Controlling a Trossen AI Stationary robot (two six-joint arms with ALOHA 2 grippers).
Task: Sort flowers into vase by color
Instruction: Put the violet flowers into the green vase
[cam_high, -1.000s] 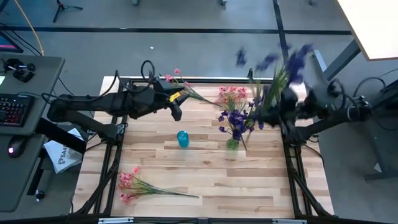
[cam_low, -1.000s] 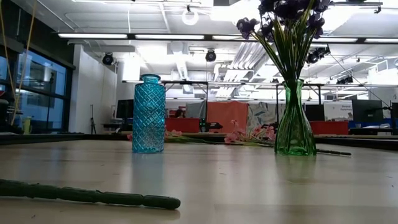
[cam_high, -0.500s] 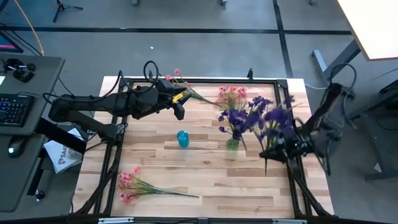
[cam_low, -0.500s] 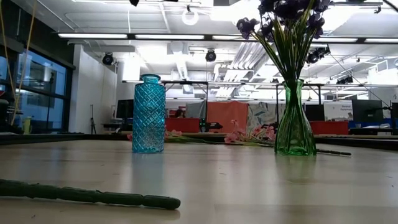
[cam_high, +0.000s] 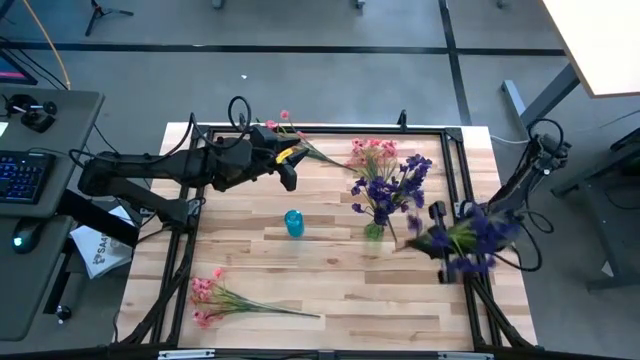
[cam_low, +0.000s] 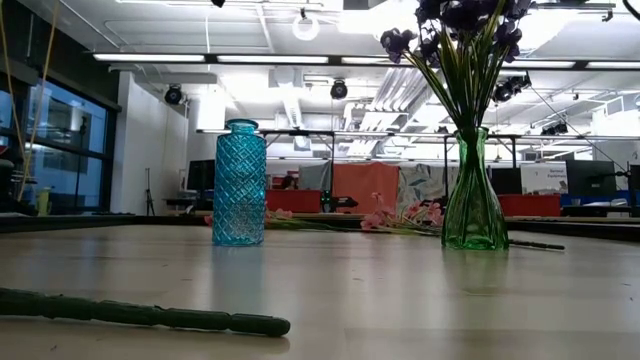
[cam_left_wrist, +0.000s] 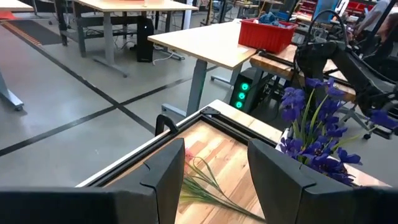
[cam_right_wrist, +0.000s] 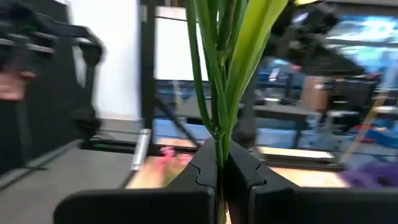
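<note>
A purple flower sprig (cam_high: 472, 242) is in my right gripper (cam_high: 434, 240), which is shut on it above the table's right edge, right of the green vase (cam_high: 374, 231). That vase (cam_low: 473, 195) stands upright and holds purple flowers (cam_high: 385, 185) by their stems. The blue vase (cam_high: 293, 222) stands near the middle with nothing showing in it. Pink flowers (cam_high: 373, 152) lie by the far edge, and another pink bunch (cam_high: 212, 294) lies at the near left. My left gripper (cam_high: 287, 176) is open and hovers over the far left part of the table, above a pink sprig's stems (cam_left_wrist: 200, 182). My right gripper pinches the purple sprig's green stems (cam_right_wrist: 219, 138) between its two shut fingers (cam_right_wrist: 205, 163), which lie across them. The sprig is lifted clear of the table. Its blossoms (cam_high: 478, 248) point toward the right edge and its stem end toward the green vase.
A black frame rail (cam_high: 462, 180) runs along the table's edges. One thick green stem (cam_low: 140, 313) lies close to the low camera. Bare wood (cam_high: 380, 290) stretches between the vases and the near edge.
My right gripper has swung the purple sprig from high over the far right corner toward the near edge and lower, turning as it went. The blossoms pointed to the far side then and point to the right edge now. The left arm has kept still.
</note>
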